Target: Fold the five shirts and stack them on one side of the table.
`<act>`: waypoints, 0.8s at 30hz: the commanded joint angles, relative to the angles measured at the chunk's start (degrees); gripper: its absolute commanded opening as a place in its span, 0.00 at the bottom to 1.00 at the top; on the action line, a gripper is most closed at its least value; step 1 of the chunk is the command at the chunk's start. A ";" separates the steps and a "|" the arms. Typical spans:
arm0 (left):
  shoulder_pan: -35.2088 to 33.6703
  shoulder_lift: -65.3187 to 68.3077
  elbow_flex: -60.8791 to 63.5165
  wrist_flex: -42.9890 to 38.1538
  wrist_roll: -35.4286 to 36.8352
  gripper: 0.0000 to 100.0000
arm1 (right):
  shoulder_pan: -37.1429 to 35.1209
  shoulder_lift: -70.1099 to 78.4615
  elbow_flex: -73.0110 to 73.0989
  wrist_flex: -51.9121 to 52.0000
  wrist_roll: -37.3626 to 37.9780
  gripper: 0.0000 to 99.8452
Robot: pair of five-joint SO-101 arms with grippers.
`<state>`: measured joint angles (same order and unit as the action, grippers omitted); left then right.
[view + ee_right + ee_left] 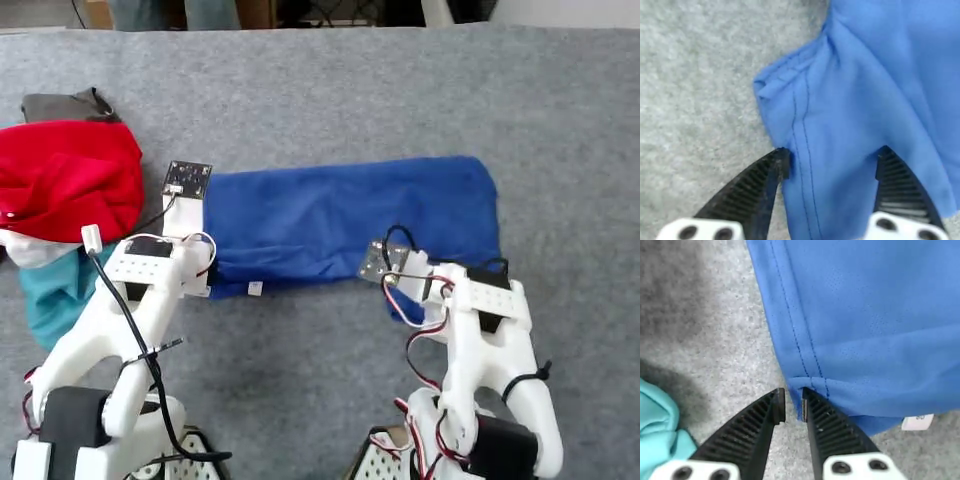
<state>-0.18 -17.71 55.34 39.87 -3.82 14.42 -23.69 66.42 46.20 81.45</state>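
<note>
Grey felt tabletop (560, 100) with a blue shirt (350, 215) spread across its middle as a long folded band, both arms at its near edge.

The left gripper (792, 404) sits at the blue shirt's near corner, jaws drawn almost together with the stitched hem corner lying loose at the tips; a small white tag (917, 421) pokes out from the blue shirt's near edge just beside it. The right gripper (834, 157) stands over the blue shirt's near edge toward its other end, jaws spread wide, the cloth lying loose between them. Beside the blue shirt's left-gripper end lies a heap: a red shirt (70, 180) on top, a white shirt (30, 250) under it, a teal shirt (55, 295) on the near side and a dark grey shirt (65, 105) on the far side.
</note>
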 commanded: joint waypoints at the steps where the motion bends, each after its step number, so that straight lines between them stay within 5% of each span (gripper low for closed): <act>1: -0.40 -0.09 -2.51 -0.62 0.18 0.09 | -0.70 0.40 0.48 -3.52 0.70 0.26; 13: -0.40 -0.09 -2.42 -0.53 0.18 0.08 | 2.37 16.22 -17.27 1.41 -0.88 0.03; 24: -0.40 -0.09 -2.42 -0.53 0.09 0.08 | -1.93 32.40 -59.91 28.48 -2.46 0.01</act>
<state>-0.18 -17.71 55.34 39.87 -3.82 15.21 5.85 20.44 68.70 79.52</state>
